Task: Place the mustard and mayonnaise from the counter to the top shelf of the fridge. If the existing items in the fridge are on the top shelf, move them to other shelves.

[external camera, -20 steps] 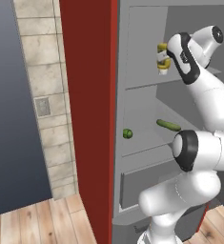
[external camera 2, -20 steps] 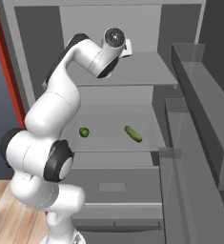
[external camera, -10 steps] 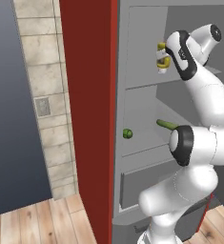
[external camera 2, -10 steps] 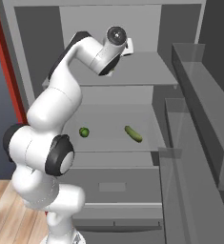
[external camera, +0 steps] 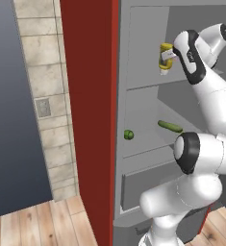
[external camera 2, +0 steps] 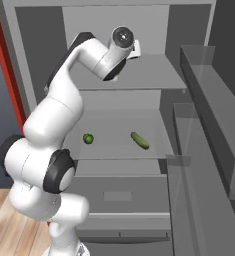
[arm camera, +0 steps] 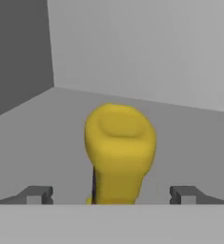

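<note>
While the arm's white base fills the lower right of the left base view, the upper arm reaches up to the claw [external camera: 168,58] at upper right, by the fridge's [external camera: 143,72] top shelf [external camera 2: 159,75]. Claw is spread wide: in the hand view both fingertips [arm camera: 36,194] sit low at far left & far right, w/ clear gaps to the mustard [arm camera: 119,152] between them, so no grip on it. Mustard fills the centre of the hand view, yellow, seen from its rounded end, w/ shelf floor around it & grey back wall beyond. In the left base view the bottle [external camera: 165,57] stands at upper right on the top shelf, pale cap down.

One shelf lower, mid-frame in the right base view: round dark green vegetable [external camera 2: 88,138] at left, cucumber [external camera 2: 139,140] to its right, well apart. Grey drawer [external camera 2: 119,195] below them. Red-edged side [external camera: 88,120] of the fridge runs down the centre of the left base view; tiled wall [external camera: 44,96] at left.
</note>
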### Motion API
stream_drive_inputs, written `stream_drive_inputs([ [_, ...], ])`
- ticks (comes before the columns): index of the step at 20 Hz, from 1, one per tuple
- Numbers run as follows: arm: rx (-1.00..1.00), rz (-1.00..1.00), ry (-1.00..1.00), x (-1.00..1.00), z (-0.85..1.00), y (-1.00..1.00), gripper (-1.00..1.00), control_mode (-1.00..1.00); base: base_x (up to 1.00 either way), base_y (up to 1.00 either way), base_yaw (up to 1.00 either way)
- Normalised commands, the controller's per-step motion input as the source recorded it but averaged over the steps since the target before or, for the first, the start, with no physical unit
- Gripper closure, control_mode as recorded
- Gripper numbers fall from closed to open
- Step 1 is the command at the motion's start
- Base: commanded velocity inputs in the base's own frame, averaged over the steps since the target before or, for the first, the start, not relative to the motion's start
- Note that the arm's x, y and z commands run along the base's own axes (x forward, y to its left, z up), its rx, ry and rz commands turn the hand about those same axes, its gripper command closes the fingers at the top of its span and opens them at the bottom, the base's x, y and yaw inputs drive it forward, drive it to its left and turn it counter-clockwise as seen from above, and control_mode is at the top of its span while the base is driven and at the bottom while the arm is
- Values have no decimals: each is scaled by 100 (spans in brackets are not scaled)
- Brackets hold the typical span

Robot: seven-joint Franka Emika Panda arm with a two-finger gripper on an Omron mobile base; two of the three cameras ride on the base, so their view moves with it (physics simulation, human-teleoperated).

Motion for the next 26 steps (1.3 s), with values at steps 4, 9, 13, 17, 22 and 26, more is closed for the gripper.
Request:
stream_drive_inputs([
  [4,0,-3,-10,-84,0,0,-100,-100,0,0,0],
  [9,0,-1,-15,-99,6,2,-100,-100,0,0,0],
  [13,0,0,-27,-100,24,17,-100,-100,0,0,0],
  [17,0,3,-23,-100,27,24,-100,-100,0,0,0],
  [22,-4,10,-10,-100,8,37,-100,-100,0,0,0],
  [26,-15,19,0,-100,-25,55,-100,-100,0,0,0],
])
